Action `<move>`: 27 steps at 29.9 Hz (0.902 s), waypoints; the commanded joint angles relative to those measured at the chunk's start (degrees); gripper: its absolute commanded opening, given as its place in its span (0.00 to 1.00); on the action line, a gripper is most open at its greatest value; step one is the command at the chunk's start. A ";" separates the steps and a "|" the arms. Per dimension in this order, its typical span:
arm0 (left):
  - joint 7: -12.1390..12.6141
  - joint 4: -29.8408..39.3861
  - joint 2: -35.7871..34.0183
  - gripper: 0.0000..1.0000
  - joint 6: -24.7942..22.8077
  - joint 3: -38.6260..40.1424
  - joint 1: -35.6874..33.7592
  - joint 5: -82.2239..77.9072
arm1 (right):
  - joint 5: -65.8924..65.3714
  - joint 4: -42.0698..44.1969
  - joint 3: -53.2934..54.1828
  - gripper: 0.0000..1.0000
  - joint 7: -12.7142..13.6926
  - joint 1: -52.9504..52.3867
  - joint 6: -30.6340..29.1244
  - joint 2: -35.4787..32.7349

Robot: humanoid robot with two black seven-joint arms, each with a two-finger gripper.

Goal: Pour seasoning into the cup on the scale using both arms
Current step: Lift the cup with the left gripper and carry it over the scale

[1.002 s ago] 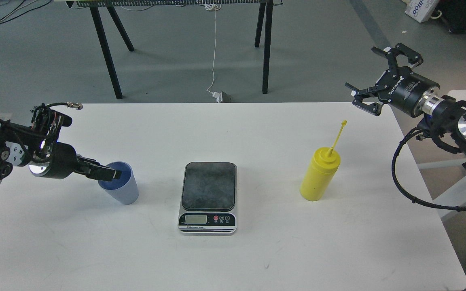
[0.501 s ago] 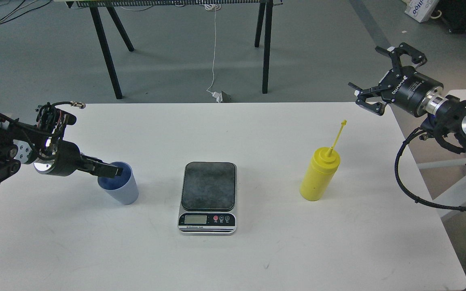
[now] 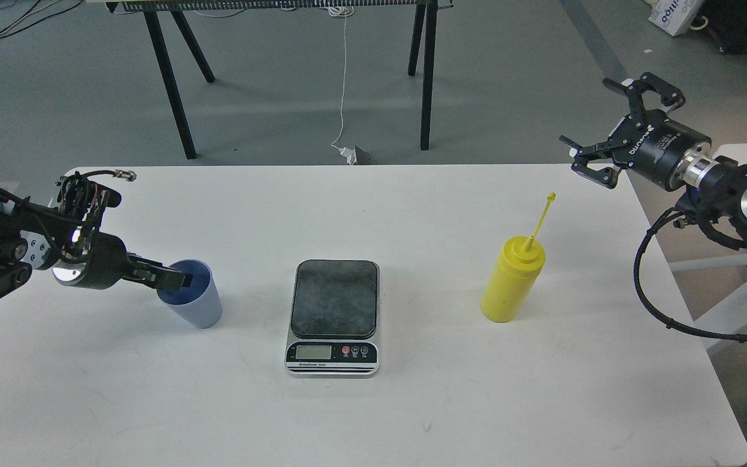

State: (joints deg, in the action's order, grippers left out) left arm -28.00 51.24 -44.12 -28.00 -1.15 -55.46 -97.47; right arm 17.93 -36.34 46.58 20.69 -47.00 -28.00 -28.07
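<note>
White counter (image 3: 412,415) is carrying the cup (image 3: 193,303) at left, scale (image 3: 334,316) centre, bottle (image 3: 511,280) right. Left gripper (image 3: 176,281) is pinching the light, flexible cup's rim; right gripper (image 3: 610,133) is hovering wide, far right. The bottle looks squeezable; grip mid-body.

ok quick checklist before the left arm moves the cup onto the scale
1. Left gripper at the cup: ok, its tip is at the rim's left side.
2. Grip closed on the cup wall: cannot tell, the fingers read as one dark shape.
3. Cup upright on the table: ok.
4. Scale plate free to receive the cup: ok, nothing on the dark plate.
5. Seasoning bottle upright, off the path: ok, it stands right of the scale.
6. Right gripper out of the way: ok, open and raised beyond the table's right corner.
</note>
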 commanded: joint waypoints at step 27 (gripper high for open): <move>0.00 0.00 -0.97 0.05 0.00 0.18 0.18 0.18 | 0.00 -0.04 0.26 0.99 -0.04 0.51 0.00 0.03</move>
State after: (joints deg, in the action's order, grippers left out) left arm -28.01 51.25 -44.79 -27.98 -1.21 -54.55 -97.47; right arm 17.98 -36.34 46.85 20.68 -46.49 -28.00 -28.12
